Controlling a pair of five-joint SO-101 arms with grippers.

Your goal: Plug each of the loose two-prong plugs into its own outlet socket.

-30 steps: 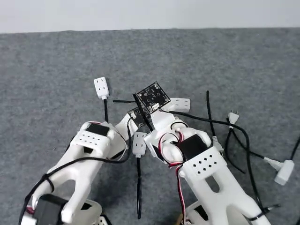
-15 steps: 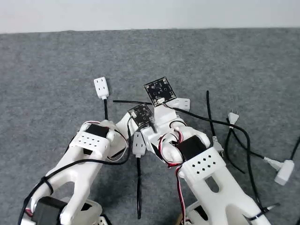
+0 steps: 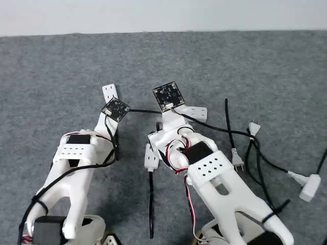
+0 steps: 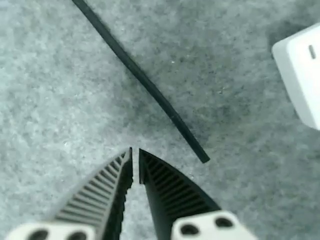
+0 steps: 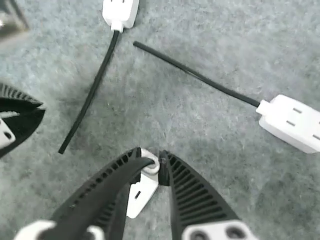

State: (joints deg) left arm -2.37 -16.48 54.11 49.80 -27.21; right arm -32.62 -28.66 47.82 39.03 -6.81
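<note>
On the grey carpeted table (image 3: 51, 61) below a pale wall (image 3: 163, 15), the left gripper (image 4: 135, 151) is closed and empty, the right gripper (image 5: 159, 161) pinches a black cord above a mid-table outlet socket (image 5: 139, 193), and two-prong plugs (image 3: 254, 126) lie toward the right edge.

1. No text, label, brand, number or sign can be read in any of the views.
</note>
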